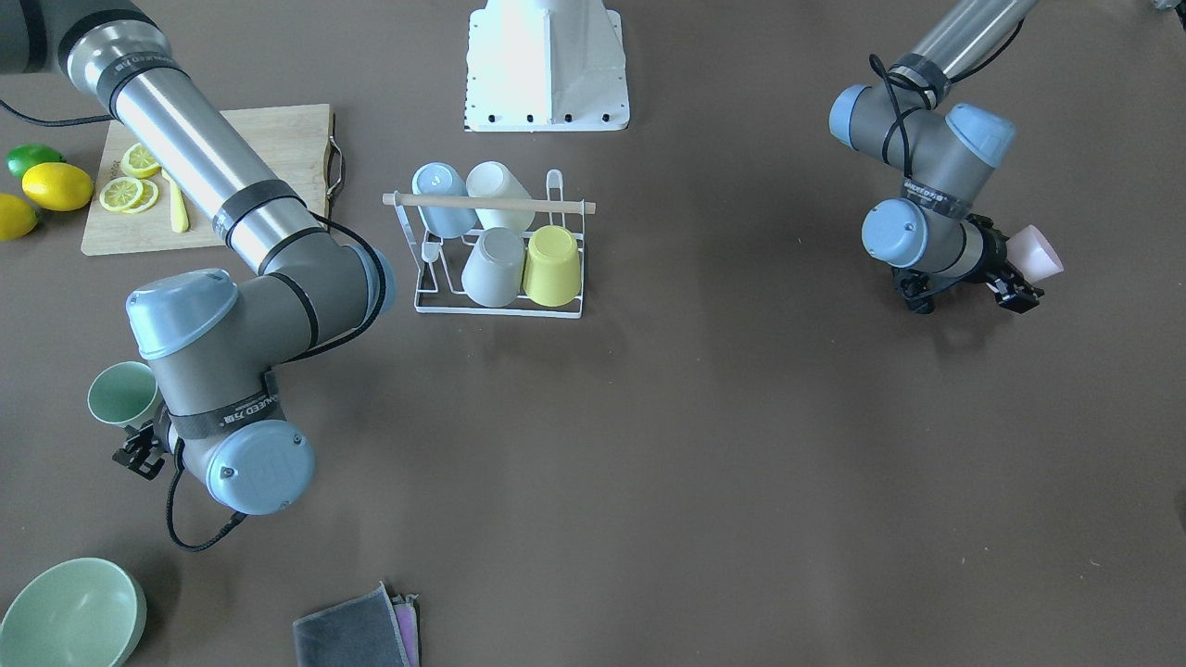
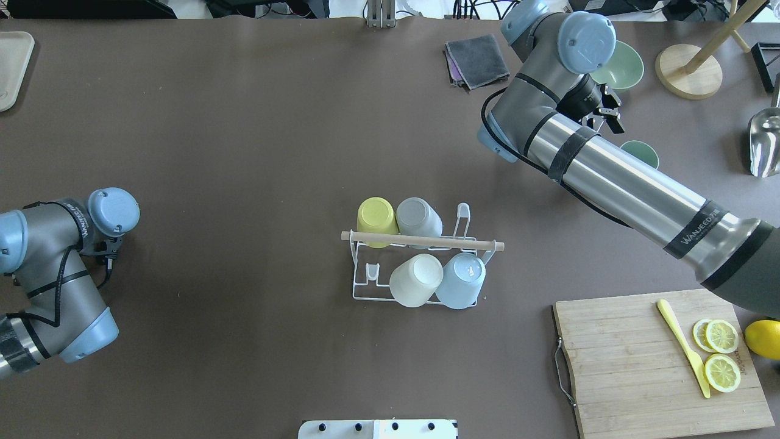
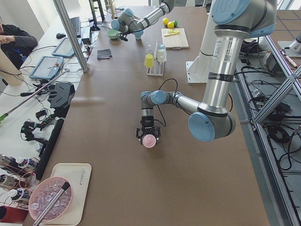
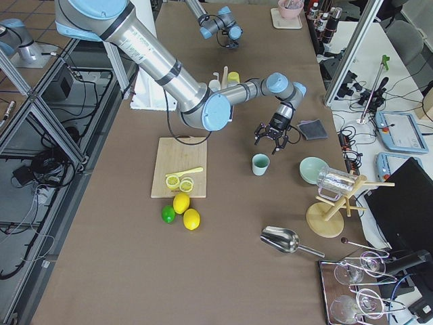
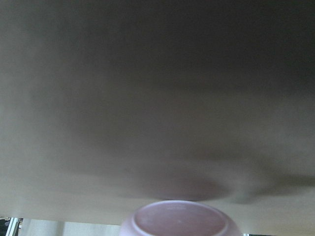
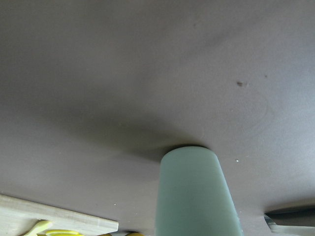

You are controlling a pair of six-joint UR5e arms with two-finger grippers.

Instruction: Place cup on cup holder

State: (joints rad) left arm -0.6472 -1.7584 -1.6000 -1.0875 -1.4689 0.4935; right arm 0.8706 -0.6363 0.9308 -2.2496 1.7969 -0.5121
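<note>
Brown worktop (image 1: 741, 463) carries the cup holder (image 1: 488, 203) at its centre, with 4 cups on it and 2 spots free. Left fingers (image 1: 1015, 295) are closing on a pink cup (image 1: 1038, 252) near the worktop's left end, well apart from the holder. Next, it wants carrying over and upending onto a free spot. Right fingers (image 2: 611, 117), seemingly parted and empty, hover above a green cup (image 4: 260, 164).

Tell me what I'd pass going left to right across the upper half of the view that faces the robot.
Lemons and lime → wooden cutting board → cup holder → pink cup.
</note>
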